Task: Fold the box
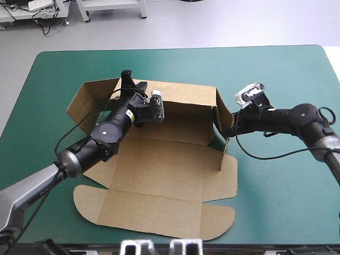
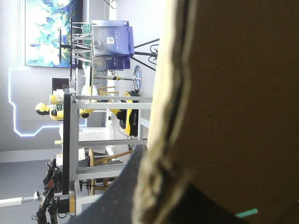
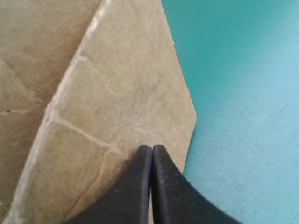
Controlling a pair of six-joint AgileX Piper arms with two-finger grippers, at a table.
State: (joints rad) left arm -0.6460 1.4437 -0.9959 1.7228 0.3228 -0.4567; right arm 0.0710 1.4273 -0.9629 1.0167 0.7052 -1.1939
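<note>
- High view: the box (image 1: 159, 170) sits mid-table; your left gripper (image 1: 127, 79) clamps its raised back wall, your right gripper (image 1: 229, 127) is shut, empty, by its side flap.
- Left wrist view: board fills the right half; tugging could crease it.
- Right wrist view: fingers (image 3: 135, 186) bite shallowly; the flap may slip.

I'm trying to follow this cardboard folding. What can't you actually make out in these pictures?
Left wrist view: the box, right up close, blocks nearly all the table.
High view: the left gripper and its arm cover part of the box's back wall.
Right wrist view: whether the right gripper touches the flap or stops short.
</note>
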